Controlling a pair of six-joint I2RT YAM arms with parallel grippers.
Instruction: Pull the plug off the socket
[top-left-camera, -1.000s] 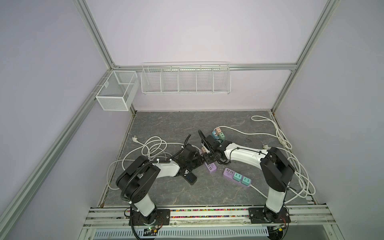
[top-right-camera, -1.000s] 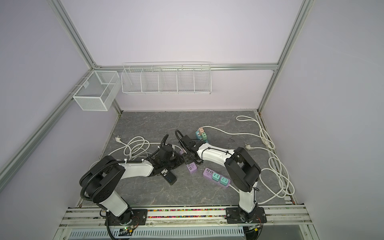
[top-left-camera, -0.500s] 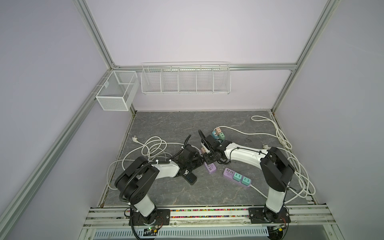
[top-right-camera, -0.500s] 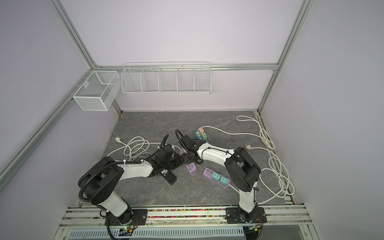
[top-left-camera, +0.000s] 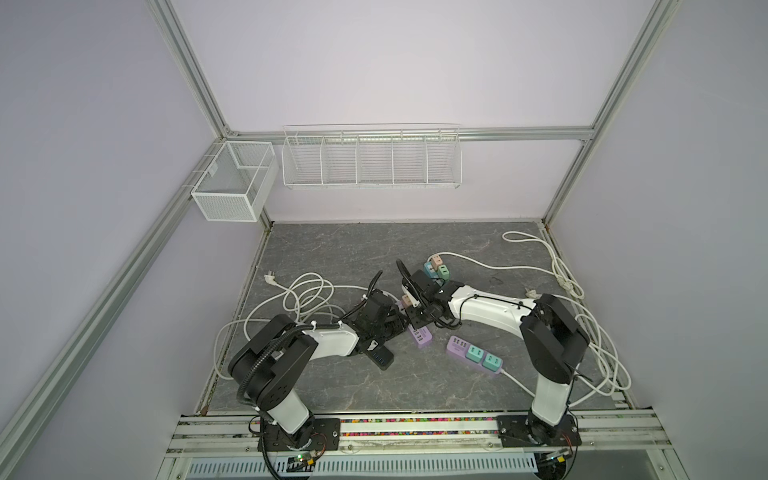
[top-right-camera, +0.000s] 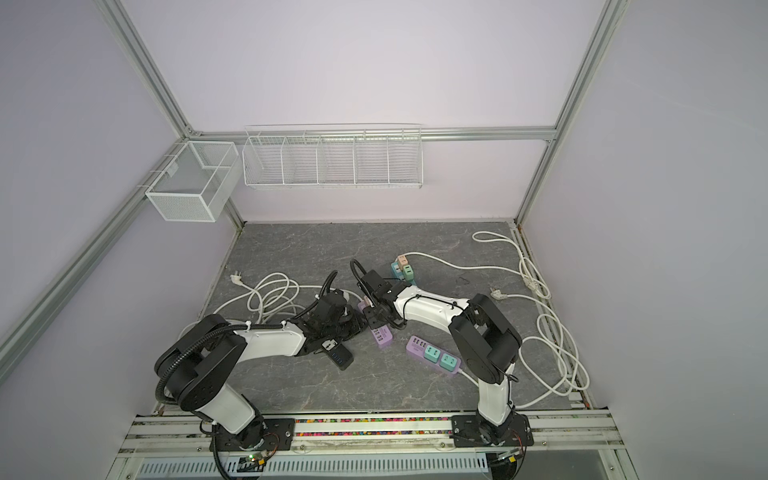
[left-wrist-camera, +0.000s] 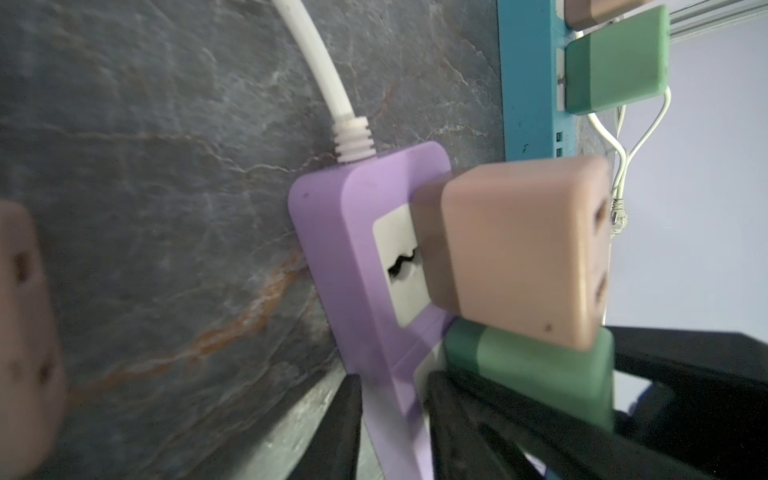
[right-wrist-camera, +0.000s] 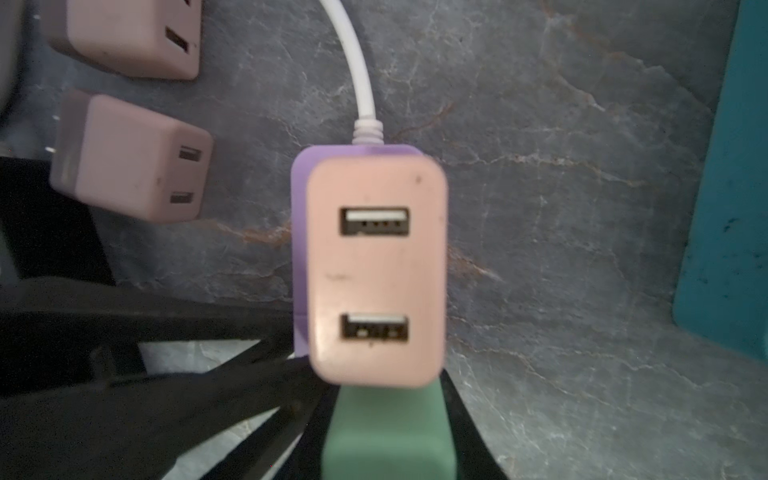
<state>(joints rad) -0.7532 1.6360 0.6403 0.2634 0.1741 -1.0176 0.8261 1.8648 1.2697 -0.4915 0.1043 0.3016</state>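
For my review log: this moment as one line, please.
left gripper jaws shut on purple power strip | right gripper jaws shut on green plug | plug seated

No lettering, brand, number or sign can be read anywhere: the purple power strip, the pink plug, the green plug and the teal power strip show plain faces, with any small marks too blurred to make out.

The left arm and right arm show glossy white shells, matte black joints, ribbed black conduit, bolted black base plates, and a black left pincer and right pincer.
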